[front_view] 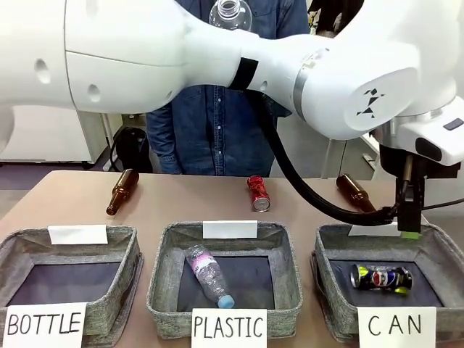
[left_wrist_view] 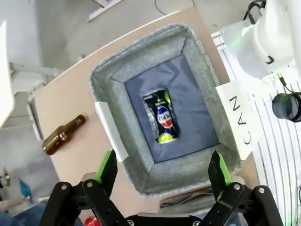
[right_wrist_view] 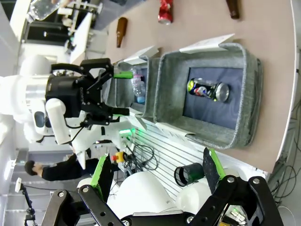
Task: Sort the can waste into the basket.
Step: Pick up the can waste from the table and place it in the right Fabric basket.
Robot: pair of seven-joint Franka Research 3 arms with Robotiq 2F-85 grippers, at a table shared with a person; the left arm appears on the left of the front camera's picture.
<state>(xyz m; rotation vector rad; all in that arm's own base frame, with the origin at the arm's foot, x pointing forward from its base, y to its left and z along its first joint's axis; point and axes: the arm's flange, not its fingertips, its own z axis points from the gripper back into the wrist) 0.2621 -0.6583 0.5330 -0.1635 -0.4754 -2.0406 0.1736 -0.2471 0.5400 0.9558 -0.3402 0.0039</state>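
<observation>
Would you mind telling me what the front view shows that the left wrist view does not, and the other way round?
The front view adds the PLASTIC bin holding a clear plastic bottle, the BOTTLE bin and a person in a denim shirt across the table. The left wrist view adds a look straight down into the CAN basket past the left gripper, its fingers apart. Both share that basket, the black can lying inside it and a brown bottle on the table beside it.
</observation>
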